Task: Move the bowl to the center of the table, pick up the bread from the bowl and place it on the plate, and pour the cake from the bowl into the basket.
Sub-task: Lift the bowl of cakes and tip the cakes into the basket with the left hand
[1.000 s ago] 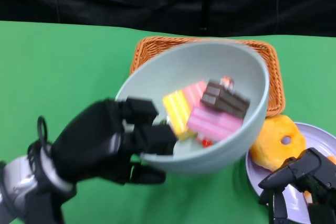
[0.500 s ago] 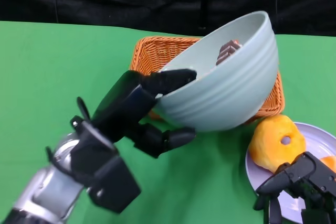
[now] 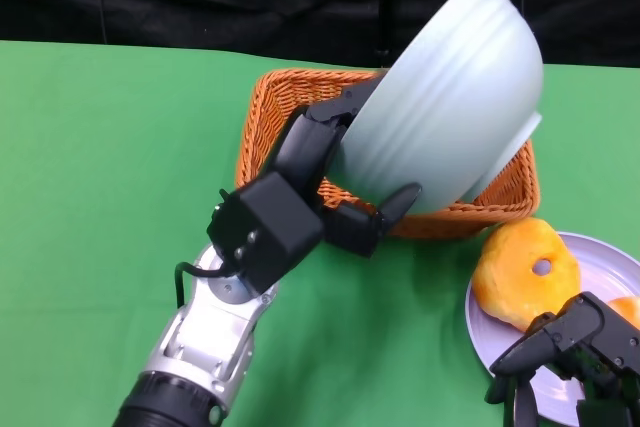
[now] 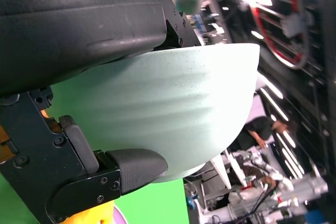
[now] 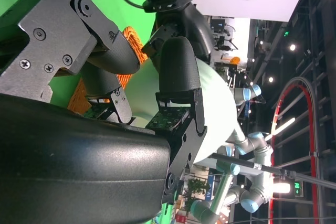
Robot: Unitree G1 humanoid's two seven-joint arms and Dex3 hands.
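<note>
Head view: green table (image 3: 100,197) (black backdrop behind); left hand (image 3: 330,187) grips tipped bowl (image 3: 450,97); right hand (image 3: 580,357) shut.

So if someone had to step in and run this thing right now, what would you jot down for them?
Left hand grips the bowl, tipped steeply with its opening turned away, over the basket.
Right hand is shut, holding nothing, at the near edge of the plate.
Bread already lies on the plate: that step is done.
The pour is under way; the cake is hidden from every view, so check that it landed in the basket.
Left: finish the pour and set the bowl down.
</note>
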